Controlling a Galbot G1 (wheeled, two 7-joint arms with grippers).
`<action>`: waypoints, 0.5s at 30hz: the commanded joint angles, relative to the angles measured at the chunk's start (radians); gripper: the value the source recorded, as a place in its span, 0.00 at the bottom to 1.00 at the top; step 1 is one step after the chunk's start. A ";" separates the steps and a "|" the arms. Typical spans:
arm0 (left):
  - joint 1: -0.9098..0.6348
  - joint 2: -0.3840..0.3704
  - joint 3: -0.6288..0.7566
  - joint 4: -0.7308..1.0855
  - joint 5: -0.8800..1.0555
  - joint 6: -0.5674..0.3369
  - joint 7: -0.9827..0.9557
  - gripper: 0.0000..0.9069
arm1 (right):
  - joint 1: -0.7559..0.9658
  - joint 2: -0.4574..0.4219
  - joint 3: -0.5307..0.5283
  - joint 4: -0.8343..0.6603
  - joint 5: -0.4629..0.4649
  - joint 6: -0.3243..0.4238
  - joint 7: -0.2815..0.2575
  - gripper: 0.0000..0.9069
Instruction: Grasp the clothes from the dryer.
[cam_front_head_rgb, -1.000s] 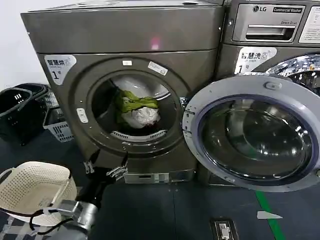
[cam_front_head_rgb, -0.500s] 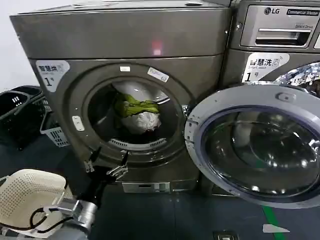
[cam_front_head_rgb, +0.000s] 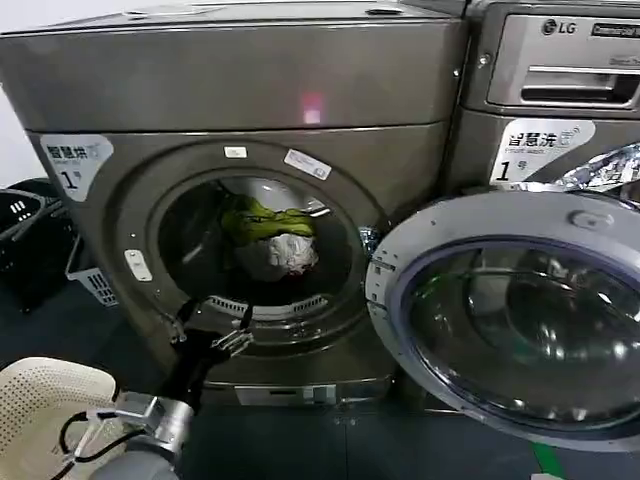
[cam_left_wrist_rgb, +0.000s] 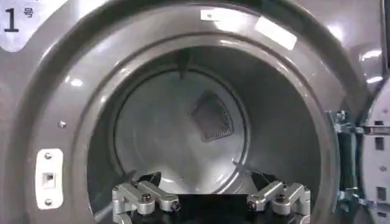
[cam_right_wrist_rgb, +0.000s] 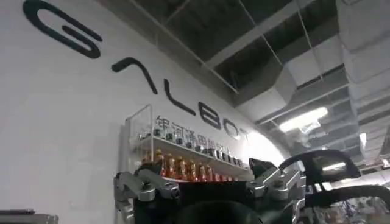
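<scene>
From the head view I see the dryer (cam_front_head_rgb: 240, 190) filling the left and centre of the frame, its round porthole open. The door (cam_front_head_rgb: 510, 320) is swung out to the lower right, glass facing me. The clothes (cam_front_head_rgb: 268, 235) sit inside the drum, just left of the frame's centre: a yellow-green piece on top and a white-grey piece under it, touching. A white label with "1" (cam_front_head_rgb: 72, 165) is at the dryer's upper left. My left gripper (cam_front_head_rgb: 212, 328) hangs at lower left of the frame, in front of the porthole's bottom rim and below the clothes, well short of them. Its fingers are spread apart and hold nothing. A cream basket (cam_front_head_rgb: 45, 400) sits in the bottom left corner, and dark baskets (cam_front_head_rgb: 25, 225) stand at the left edge. The LG machine (cam_front_head_rgb: 560, 90) is at the upper right.

In the left wrist view, the two fingers (cam_left_wrist_rgb: 143, 198) show along the bottom edge, wide apart with nothing between them. Beyond them is the drum (cam_left_wrist_rgb: 177, 134), with a mesh vent (cam_left_wrist_rgb: 212, 115) near the middle of the frame. The door hinge (cam_left_wrist_rgb: 348, 158) is at the right edge.

In the right wrist view, the right gripper (cam_right_wrist_rgb: 210, 195) sits at the bottom of the frame, raised toward a white wall (cam_right_wrist_rgb: 55, 122) and a ceiling (cam_right_wrist_rgb: 292, 42). Its fingers (cam_right_wrist_rgb: 143, 185) stand apart, gripping nothing. A shelf of bottles (cam_right_wrist_rgb: 183, 161) hangs on the wall just above them.
</scene>
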 joint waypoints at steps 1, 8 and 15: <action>-0.001 -0.003 -0.002 0.003 0.000 0.001 0.000 1.00 | 0.001 -0.001 -0.002 0.002 -0.001 0.000 0.001 1.00; -0.002 -0.005 0.000 0.007 0.003 0.001 -0.001 1.00 | 0.001 0.000 -0.002 0.003 -0.003 -0.004 0.000 1.00; 0.008 -0.001 -0.005 -0.004 0.002 0.000 -0.005 1.00 | 0.001 0.006 -0.009 0.019 -0.005 -0.011 0.000 1.00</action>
